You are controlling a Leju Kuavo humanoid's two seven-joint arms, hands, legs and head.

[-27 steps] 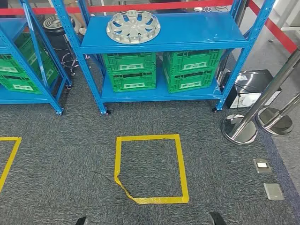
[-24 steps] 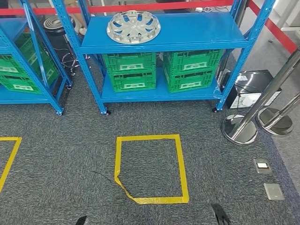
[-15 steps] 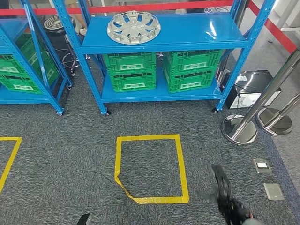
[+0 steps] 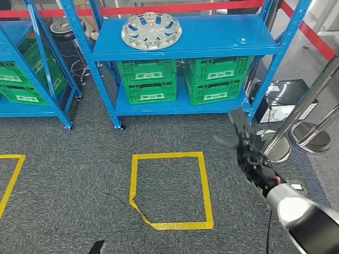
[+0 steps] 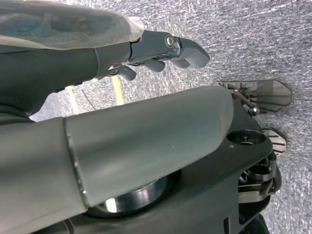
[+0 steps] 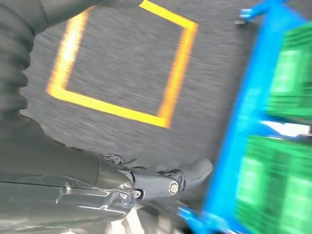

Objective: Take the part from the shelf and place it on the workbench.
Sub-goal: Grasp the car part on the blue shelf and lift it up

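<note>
One silver hubcap (image 4: 151,30) lies flat on the top board of the blue shelf (image 4: 224,37), toward its left end and well apart from my right robot hand (image 4: 242,138), which is raised over the carpet in front of the shelf's right post with fingers apart and nothing in them. Open carpet and a yellow tape square (image 4: 171,190) lie between me and the shelf, chrome stanchion bases (image 4: 271,145) crowding the right. My left robot hand (image 5: 162,51) hangs over the floor, fingers extended, holding nothing; the right wrist view is motion-blurred.

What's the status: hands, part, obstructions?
Right hand raised over the carpet, fingers apart, holding nothing. Left hand low, holding nothing. Hubcap on top shelf, untouched. Stanchion bases right of the shelf.
</note>
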